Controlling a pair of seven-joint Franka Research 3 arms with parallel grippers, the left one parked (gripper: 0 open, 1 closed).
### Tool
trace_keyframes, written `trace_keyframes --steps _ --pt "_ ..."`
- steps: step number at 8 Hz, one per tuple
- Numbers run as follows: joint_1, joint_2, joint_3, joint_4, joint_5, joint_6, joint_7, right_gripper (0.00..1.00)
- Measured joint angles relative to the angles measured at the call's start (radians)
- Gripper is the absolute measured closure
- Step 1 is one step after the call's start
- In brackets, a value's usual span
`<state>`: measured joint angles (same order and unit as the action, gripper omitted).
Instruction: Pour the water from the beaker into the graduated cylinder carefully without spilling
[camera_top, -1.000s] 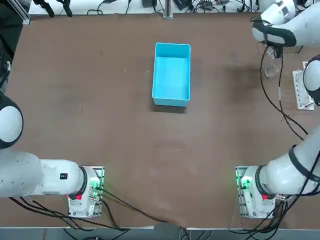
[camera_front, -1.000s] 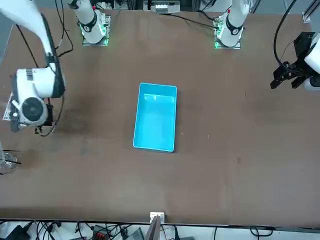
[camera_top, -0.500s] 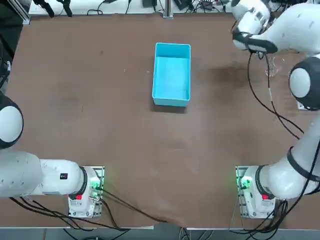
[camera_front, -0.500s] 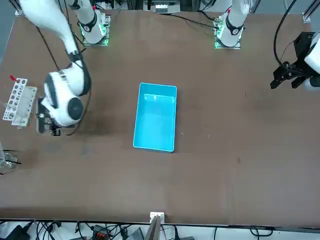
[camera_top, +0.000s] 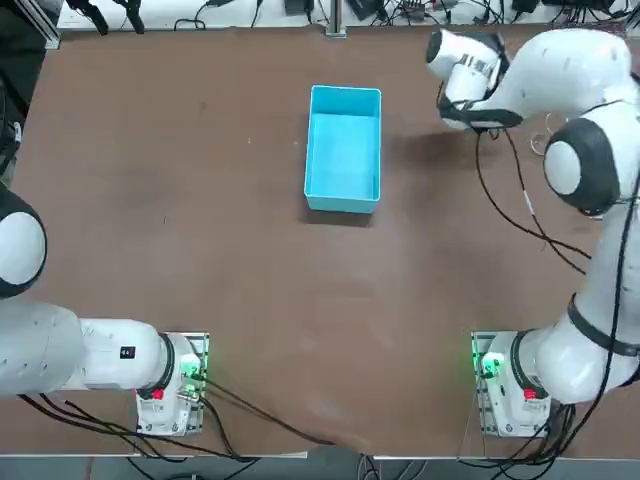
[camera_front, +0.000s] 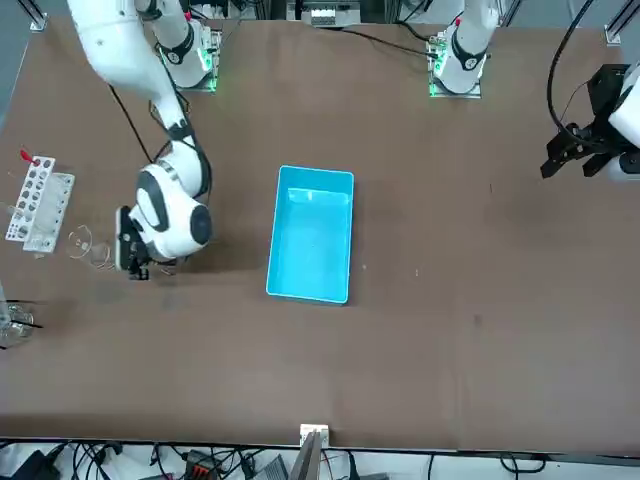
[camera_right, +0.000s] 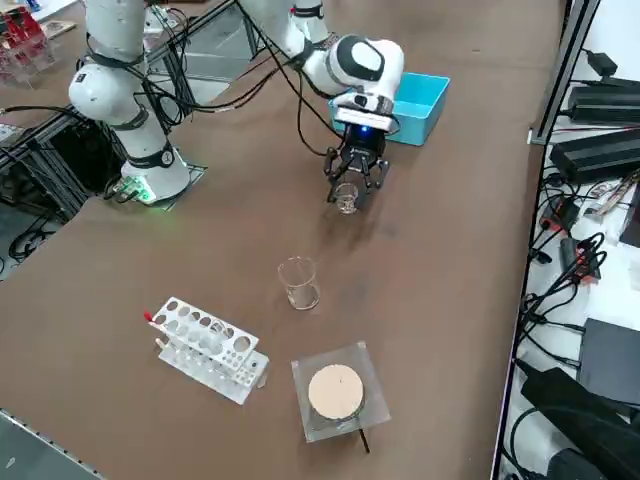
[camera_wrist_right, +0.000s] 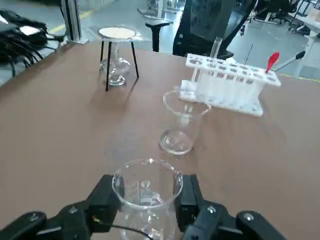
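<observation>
Brown tabletop (camera_right: 440, 300) fills the right side view, with cables and power bricks seen past its edge at the right of the frame. Nearest the camera, at lower centre, a small tripod stand (camera_right: 335, 392) topped by a round pale pad is set, and a round clear flask (camera_wrist_right: 116, 67) is seen beneath it in the wrist view. Just to its left, at lower left, a white test-tube rack (camera_right: 208, 350) with rows of holes is laid, with a red-tipped piece at its end. A little farther in, near the middle of the frame, the beaker (camera_right: 298, 283) is stood upright on the table, clear and wide-rimmed, apart from the rack and the stand. Whether any water is held in it cannot be made out. Beyond it, above centre, the right gripper (camera_right: 350, 190) is pointed down at the table, and the graduated cylinder (camera_right: 347, 200), the narrower clear glass, is clamped upright between the two black fingers (camera_wrist_right: 104, 197), one finger pressed to each side of the wall below the rim. Printed marks are seen on its wall in the wrist view. Its base is raised above the table. The cylinder and the beaker are kept clearly apart, with bare table between them. Farthest away, at the upper centre of the frame, an open blue bin (camera_right: 420, 95) is placed just behind the gripper's white wrist.
</observation>
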<state>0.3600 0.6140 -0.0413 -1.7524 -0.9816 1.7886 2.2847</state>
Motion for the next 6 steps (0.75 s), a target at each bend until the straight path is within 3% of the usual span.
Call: trace_keyframes --steps 3,6 --pt "0.044 0.124 0.000 0.070 -0.049 -0.016 0.163 0.39" --pt "0.054 0.184 -0.001 0.093 -0.063 -0.021 0.239 0.39"
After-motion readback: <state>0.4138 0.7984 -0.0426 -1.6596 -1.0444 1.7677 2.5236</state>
